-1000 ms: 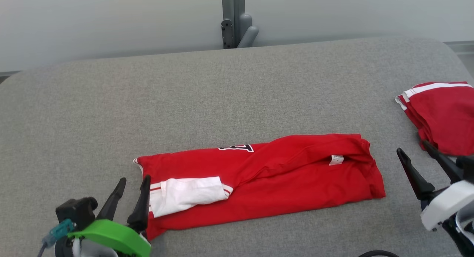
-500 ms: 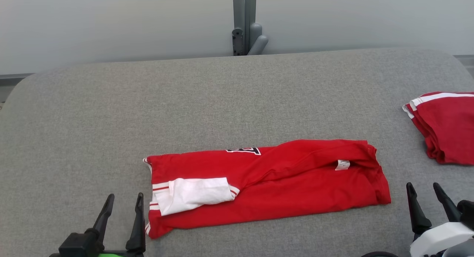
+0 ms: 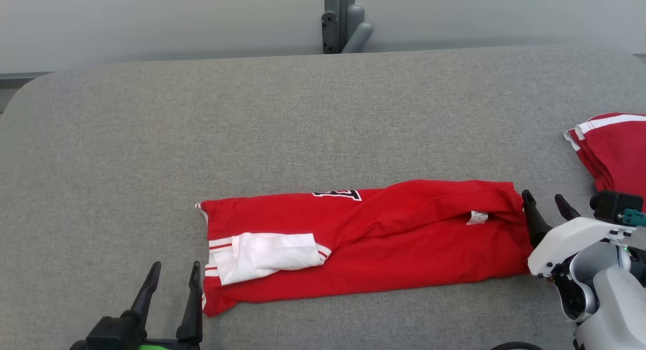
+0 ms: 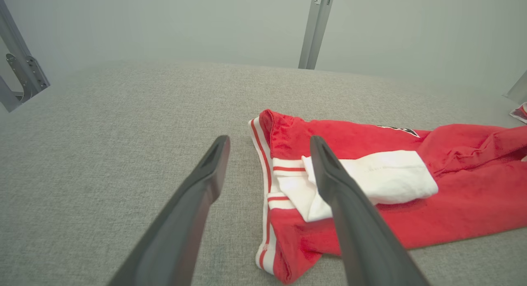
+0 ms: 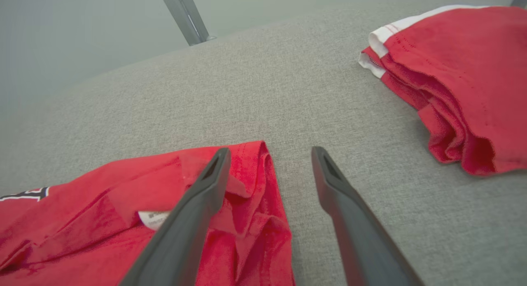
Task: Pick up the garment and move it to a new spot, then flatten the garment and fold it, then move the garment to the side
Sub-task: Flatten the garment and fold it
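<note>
Head view is showing the garment (image 3: 363,244) lying folded into a long band on the tabletop (image 3: 303,128), the left end effector (image 3: 175,265) and right end effector (image 3: 543,195) hanging spread and empty at its ends; cross-folding and moving aside seem left.

Your head camera looks forward and down from above, taking in the broad grey table (image 3: 323,113) and the full garment (image 3: 393,249). Left wrist camera: low and close, looking along the left gripper (image 4: 268,141) at the garment's striped end. Right wrist camera: low and close along the right gripper (image 5: 270,151) at the opposite end, sharing the second red pile (image 5: 461,84) with your head view.
</note>
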Tool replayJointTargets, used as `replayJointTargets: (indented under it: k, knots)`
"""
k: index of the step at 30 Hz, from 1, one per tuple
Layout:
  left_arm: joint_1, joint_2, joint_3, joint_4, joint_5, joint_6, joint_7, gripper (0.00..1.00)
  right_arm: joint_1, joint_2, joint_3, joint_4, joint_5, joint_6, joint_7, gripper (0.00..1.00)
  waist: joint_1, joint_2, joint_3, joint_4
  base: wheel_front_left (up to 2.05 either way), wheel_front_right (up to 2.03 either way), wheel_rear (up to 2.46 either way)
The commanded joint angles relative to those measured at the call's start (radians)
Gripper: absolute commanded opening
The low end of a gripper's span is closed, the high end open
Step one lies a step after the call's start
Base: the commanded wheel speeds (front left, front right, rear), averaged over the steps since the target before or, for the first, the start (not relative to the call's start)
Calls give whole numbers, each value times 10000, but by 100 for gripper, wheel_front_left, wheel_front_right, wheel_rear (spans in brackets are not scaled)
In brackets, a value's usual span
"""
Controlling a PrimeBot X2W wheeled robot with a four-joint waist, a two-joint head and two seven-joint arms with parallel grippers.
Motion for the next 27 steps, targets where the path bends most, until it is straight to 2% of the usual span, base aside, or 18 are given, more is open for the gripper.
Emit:
replayJointTargets:
  k: [1, 8, 16, 17, 18, 19, 22, 27]
  knots:
    - [-128, -92, 100, 99, 101, -119, -28, 100, -218, 90, -79, 283, -37, -11, 130, 100, 0, 0, 115, 151, 0, 0, 0]
    - [-104, -339, 491, 427, 394, -420, -28, 100, -595, 321, 56, 1785, -44, -11, 658, 100, 0, 0, 113, 312, 0, 0, 0]
    - [-208, -521, 880, 470, 587, -595, -28, 100, -914, 205, 720, 2541, 39, -14, 1095, 100, 0, 0, 172, 179, 0, 0, 0]
    - [-218, -546, 887, 496, 616, -616, -29, 100, -965, 225, 876, 2594, 153, -14, 1242, 48, 0, 0, 179, 153, 0, 0, 0]
    - [-241, -564, 888, 522, 641, -638, -29, 100, -1037, 238, 996, 2639, 339, -8, 1408, 5, 0, 0, 181, 128, 0, 0, 0]
    - [-267, -591, 885, 545, 630, -636, -29, 100, -1095, 229, 1115, 2658, 514, -8, 1566, 0, 0, 0, 177, 110, 0, 0, 0]
    - [-286, -651, 872, 615, 668, -664, -29, 100, -1314, -117, 1360, 2536, 1098, -11, 1857, 0, 0, 0, 148, 89, 0, 0, 0]
    - [-237, -757, 932, 671, 615, -719, -29, 100, -1609, -1222, 1290, 2287, 2097, -17, 2272, 0, 0, 0, 90, 98, 0, 0, 0]
